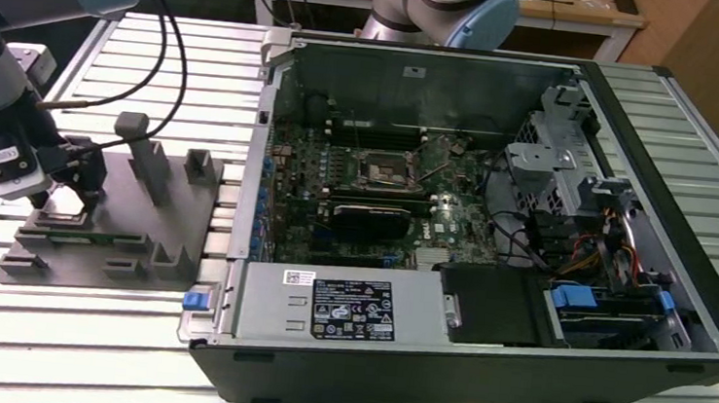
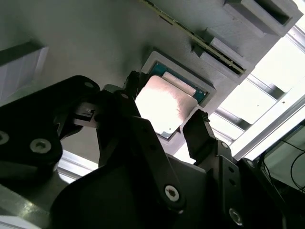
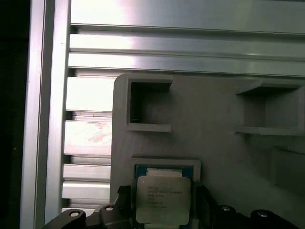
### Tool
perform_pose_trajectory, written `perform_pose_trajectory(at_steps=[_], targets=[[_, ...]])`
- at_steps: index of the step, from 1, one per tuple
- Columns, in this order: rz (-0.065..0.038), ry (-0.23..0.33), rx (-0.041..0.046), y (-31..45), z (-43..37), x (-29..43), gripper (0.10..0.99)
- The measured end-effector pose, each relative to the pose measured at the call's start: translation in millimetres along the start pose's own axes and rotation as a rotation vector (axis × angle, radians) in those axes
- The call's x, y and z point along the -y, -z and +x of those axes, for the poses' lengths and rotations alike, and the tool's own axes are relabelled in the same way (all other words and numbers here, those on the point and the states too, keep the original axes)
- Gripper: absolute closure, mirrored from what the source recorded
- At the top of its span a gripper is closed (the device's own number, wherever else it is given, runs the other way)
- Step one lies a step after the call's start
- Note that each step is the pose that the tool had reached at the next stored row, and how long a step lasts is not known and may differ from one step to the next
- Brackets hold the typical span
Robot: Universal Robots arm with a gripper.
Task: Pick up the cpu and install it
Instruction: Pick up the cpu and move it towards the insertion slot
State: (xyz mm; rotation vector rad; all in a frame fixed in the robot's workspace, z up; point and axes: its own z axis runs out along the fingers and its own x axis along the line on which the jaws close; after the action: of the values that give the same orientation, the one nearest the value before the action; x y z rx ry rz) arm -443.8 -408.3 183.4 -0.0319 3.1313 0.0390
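Down at the grey tray (image 3: 214,109), the claw (image 2: 166,100) hangs open astride the cpu (image 3: 163,200) in its recess, fingers (image 2: 200,129) flanking opposite edges to pinch it

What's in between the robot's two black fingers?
The cpu, lying in its pocket in the grey tray, sits between the fingers in the second wrist view.

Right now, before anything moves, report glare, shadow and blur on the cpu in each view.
Second wrist view: glare washes the cpu top to near white, the fingers either side of it are dark silhouettes, and the table slats burn out. First wrist view: the cpu is evenly lit and sharp, with glare on the table slats. Exterior view: even light, soft shadows on the tray.
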Motion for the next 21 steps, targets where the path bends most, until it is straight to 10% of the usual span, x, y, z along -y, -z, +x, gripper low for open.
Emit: perform_pose_trajectory(at_steps=[21], targets=[[0.0, 0.0, -0.0005, 1.7, -0.1, 0.0, 0.529]])
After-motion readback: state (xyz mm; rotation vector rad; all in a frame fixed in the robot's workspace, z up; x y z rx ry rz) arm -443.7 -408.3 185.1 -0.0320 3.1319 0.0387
